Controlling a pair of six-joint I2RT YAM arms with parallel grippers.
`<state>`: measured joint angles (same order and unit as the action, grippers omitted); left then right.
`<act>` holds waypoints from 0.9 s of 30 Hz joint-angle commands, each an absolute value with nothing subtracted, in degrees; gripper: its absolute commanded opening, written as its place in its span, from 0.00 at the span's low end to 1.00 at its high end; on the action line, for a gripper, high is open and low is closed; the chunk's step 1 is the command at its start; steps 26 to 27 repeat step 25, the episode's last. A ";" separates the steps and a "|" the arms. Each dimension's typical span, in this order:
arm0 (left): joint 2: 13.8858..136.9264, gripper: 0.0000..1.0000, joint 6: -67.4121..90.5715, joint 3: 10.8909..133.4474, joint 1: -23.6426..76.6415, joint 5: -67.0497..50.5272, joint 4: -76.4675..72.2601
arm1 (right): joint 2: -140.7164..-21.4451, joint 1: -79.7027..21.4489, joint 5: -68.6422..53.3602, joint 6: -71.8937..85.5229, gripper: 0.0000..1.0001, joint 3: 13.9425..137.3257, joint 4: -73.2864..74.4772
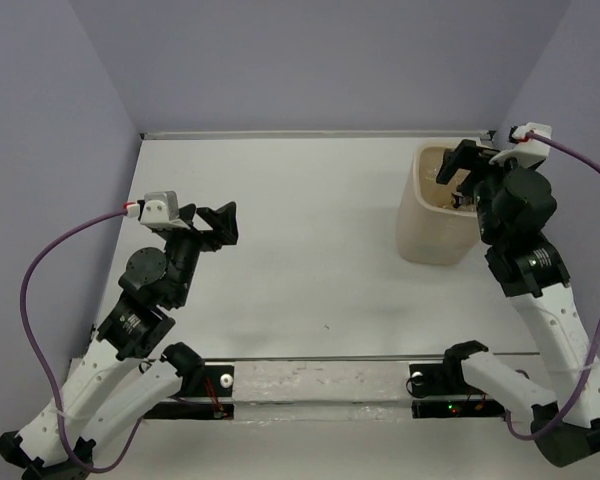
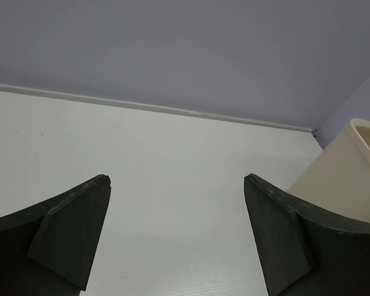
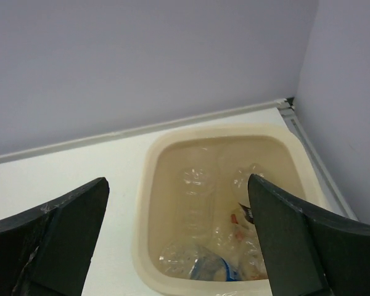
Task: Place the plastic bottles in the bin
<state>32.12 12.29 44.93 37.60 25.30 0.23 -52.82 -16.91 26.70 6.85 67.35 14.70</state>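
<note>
The cream-beige bin [image 1: 432, 225] stands at the back right of the table. In the right wrist view I look down into the bin [image 3: 147, 203], where several clear plastic bottles [image 3: 200, 203] lie in a heap; one has a blue label [image 3: 219, 268] and another shows bits of red. My right gripper [image 1: 462, 178] hovers over the bin's opening, open [image 3: 177, 180], with nothing between its fingers. My left gripper [image 1: 223, 225] is raised above the table at the left, open [image 2: 177, 179] and empty, pointing towards the back wall. No bottle shows on the table.
Lilac walls close the table at the back and on both sides; the bin [image 2: 351, 179] sits near the back right corner. A clear rail [image 1: 310, 380] runs along the near edge between the arm bases. Purple cables loop off both wrists.
</note>
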 commanded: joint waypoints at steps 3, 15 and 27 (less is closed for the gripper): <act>31.03 0.99 11.60 45.35 36.74 21.80 -3.25 | -46.50 -16.61 -3.50 14.30 0.52 72.24 15.30; 21.63 0.99 12.04 40.78 35.51 16.26 -10.19 | -37.44 -17.14 -44.12 27.25 0.05 43.44 -3.43; 24.17 0.99 12.83 41.57 35.42 16.08 -9.75 | -30.32 -17.14 -31.04 21.63 1.00 44.46 3.60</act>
